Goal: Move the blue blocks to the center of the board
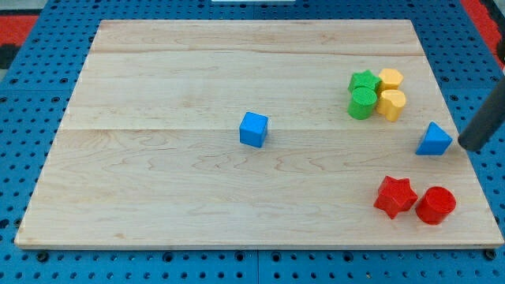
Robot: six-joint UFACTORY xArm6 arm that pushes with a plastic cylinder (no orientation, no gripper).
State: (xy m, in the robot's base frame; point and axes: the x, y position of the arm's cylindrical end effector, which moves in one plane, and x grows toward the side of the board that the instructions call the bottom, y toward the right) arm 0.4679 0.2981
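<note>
A blue cube [253, 129] sits near the middle of the wooden board [158, 181]. A blue triangular block [433, 140] lies at the view's right, close to the board's right edge. My dark rod comes in from the right edge of the view, and my tip [465, 145] rests just right of the blue triangle, a small gap apart from it.
A green star [364, 81], a green cylinder [362, 103], a yellow hexagon-like block [390, 79] and a yellow heart-like block [391, 103] cluster at the upper right. A red star [394, 196] and a red cylinder [435, 205] sit at the lower right.
</note>
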